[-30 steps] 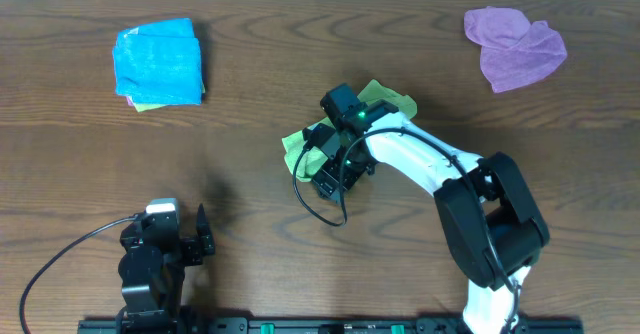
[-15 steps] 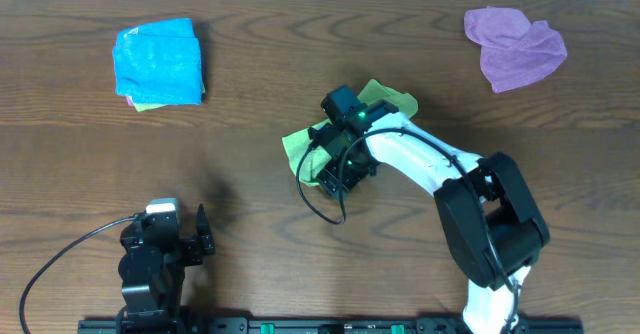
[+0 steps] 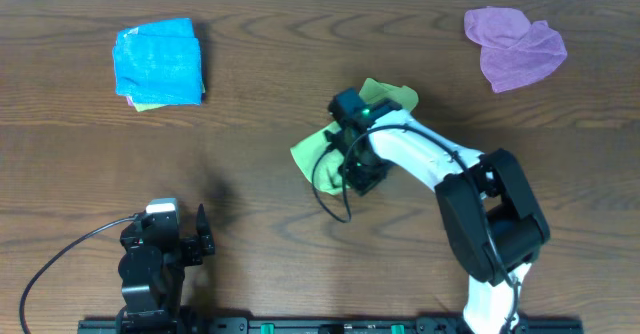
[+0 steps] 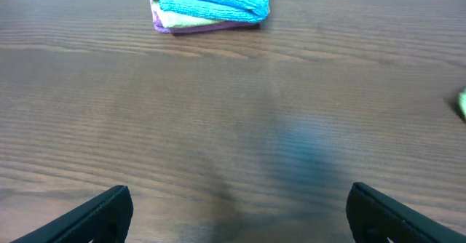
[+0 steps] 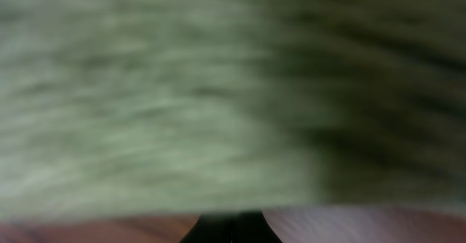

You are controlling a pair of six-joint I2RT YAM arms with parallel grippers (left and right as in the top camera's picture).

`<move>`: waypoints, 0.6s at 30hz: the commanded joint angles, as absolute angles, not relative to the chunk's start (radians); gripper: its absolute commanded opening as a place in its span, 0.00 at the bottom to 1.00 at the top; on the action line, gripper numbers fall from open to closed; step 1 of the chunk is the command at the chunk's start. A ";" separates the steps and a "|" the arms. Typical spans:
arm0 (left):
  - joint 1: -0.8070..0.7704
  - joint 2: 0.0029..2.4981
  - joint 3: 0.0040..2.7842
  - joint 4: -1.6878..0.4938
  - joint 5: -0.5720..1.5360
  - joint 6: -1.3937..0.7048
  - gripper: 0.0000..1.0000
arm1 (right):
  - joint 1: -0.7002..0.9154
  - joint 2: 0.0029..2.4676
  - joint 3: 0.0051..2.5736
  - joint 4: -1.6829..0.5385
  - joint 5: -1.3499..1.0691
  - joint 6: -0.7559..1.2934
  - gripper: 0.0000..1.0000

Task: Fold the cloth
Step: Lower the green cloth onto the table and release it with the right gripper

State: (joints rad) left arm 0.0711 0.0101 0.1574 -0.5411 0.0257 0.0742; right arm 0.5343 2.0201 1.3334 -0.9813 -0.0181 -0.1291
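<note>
**Cloth bunched under right gripper at mid-table**

Lime-green cloth (image 3: 312, 154) lies crumpled near the middle of the wooden table (image 3: 250, 204), with 1 lobe spreading left of the right arm's wrist and another (image 3: 392, 96) poking out behind it. The right gripper (image 3: 354, 172) sits down on the cloth's near edge. From overhead its fingers are hidden by the wrist. The right wrist camera shows only blurred green pile (image 5: 160, 90) filling nearly the whole frame, so I cannot tell whether the jaws are clamped on the fabric or apart.

The left gripper (image 4: 237, 212) hangs low at the table's near-left side, well apart from the cloth. Its 2 fingertips (image 4: 109, 208) are spread wide with bare wood between them, holding nothing.

A bright blue folded cloth (image 3: 158, 59) rests at the far left on top of thinner yellow-green and purple layers. A purple cloth (image 3: 512, 44) lies loosely heaped at the far right.
</note>
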 commanded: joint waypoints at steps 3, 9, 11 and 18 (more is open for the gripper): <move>0.072 0.004 0.145 -0.537 0.019 0.063 0.95 | 0.465 1.965 1.326 -1.066 0.037 -0.026 0.02; 0.072 0.004 0.145 -0.537 0.019 0.063 0.95 | 0.450 1.913 1.326 -1.106 0.082 0.015 0.02; 0.072 0.004 0.145 -0.537 0.019 0.063 0.95 | 0.451 1.864 1.326 -1.065 0.086 0.054 0.07; 0.072 0.004 0.145 -0.537 0.019 0.063 0.95 | 0.350 1.683 1.321 -0.986 -0.123 0.434 0.50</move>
